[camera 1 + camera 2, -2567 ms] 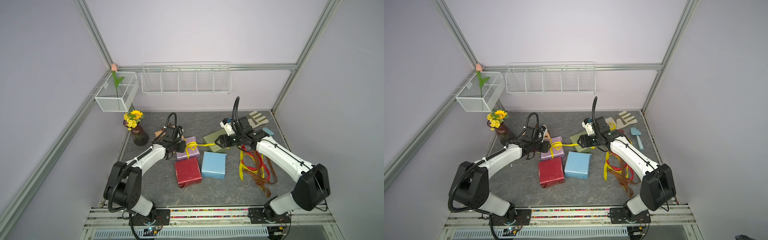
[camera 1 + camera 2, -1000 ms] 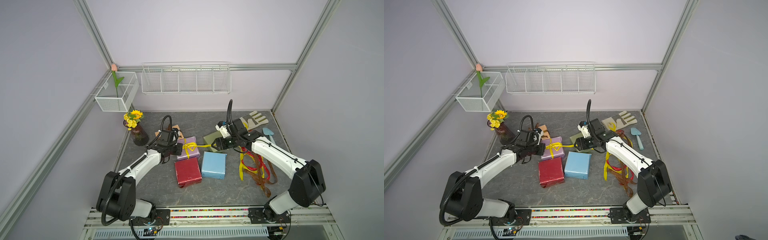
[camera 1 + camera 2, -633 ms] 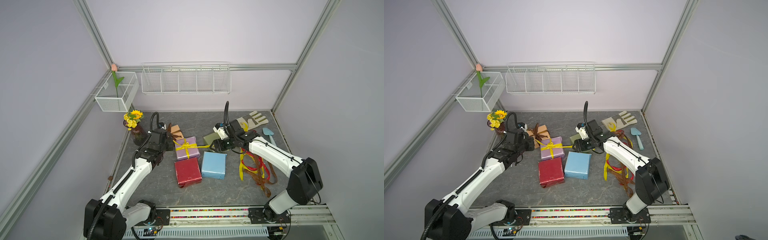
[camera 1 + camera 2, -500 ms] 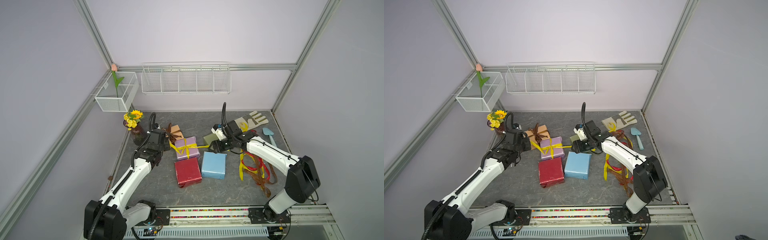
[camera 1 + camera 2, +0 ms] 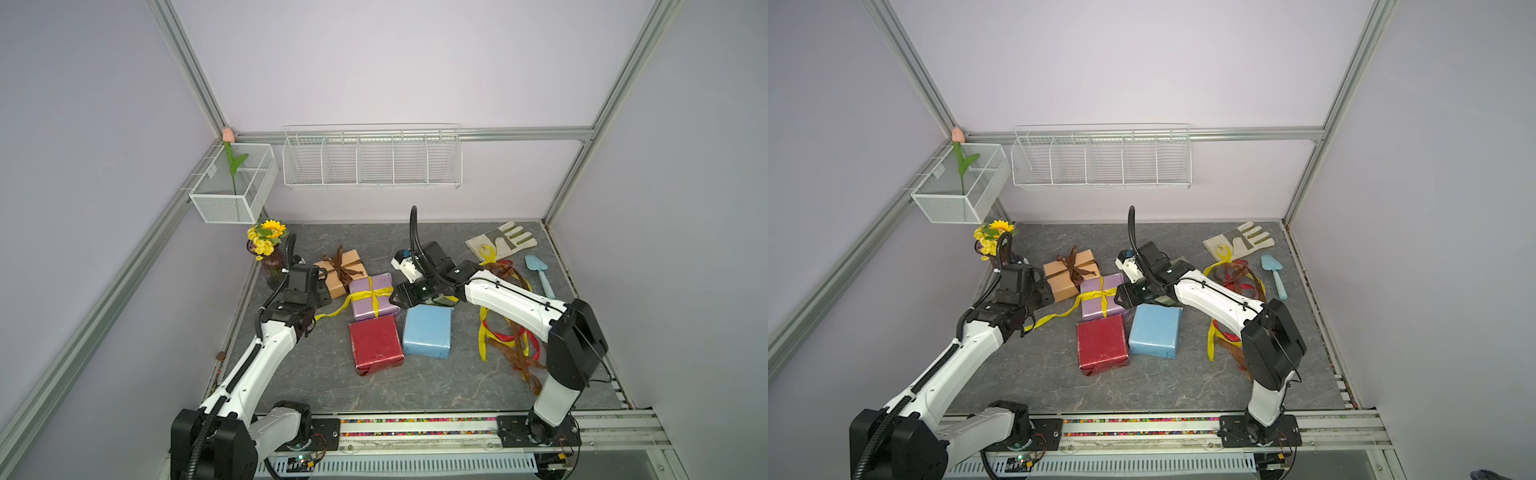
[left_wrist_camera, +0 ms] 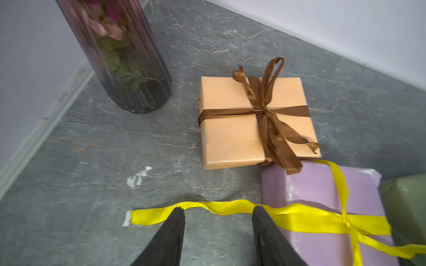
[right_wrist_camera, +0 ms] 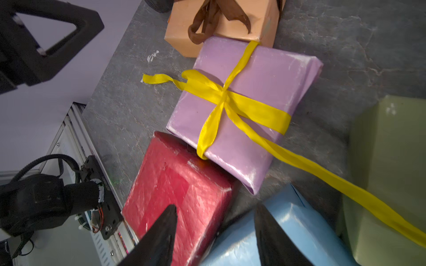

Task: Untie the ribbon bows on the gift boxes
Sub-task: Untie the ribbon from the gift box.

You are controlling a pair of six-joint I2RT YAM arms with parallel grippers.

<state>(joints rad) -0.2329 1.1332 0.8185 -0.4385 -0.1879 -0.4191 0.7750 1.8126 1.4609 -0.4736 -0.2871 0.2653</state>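
The lilac gift box (image 5: 360,311) still carries a yellow ribbon (image 7: 224,94), knotted at the centre with no loops. One tail (image 6: 161,215) lies flat on the floor just past my left gripper (image 6: 219,208), which is open and holds nothing. The other tail (image 7: 345,184) trails toward the olive green box (image 7: 387,161). My right gripper (image 7: 216,205) is open, hovering over the gap between the red box (image 5: 375,343) and the light blue box (image 5: 428,330). The tan-orange box (image 6: 230,129) keeps its brown bow (image 6: 265,110) tied.
A dark vase (image 6: 129,57) of yellow flowers stands at the back left, close to my left arm. Loose yellow, red and brown ribbons (image 5: 507,328) lie heaped on the right. A work glove (image 5: 498,243) and blue trowel (image 5: 538,272) sit at the back right. White wire baskets (image 5: 372,158) hang on the walls.
My left gripper pulled the yellow tail out to the left, then opened and let it drop. My right gripper shifted left, nearer the lilac box.
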